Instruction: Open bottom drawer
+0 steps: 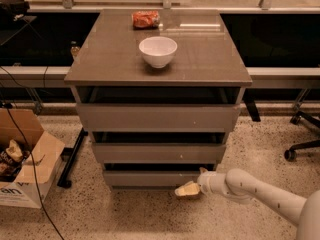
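Note:
The bottom drawer [150, 178] is the narrowest, lowest grey-brown front of three on the cabinet, just above the floor, and looks slightly pulled out with a dark gap above it. My gripper [186, 189] reaches in from the lower right on a white arm [250, 189]. Its cream fingertips sit at the drawer front's lower right edge, close to the floor.
A white bowl [158, 51] and a red snack bag [145, 19] lie on the cabinet top [210, 59]. An open cardboard box [22, 159] stands at the left on the floor, with cables beside it. An office chair base [302, 134] is at the right.

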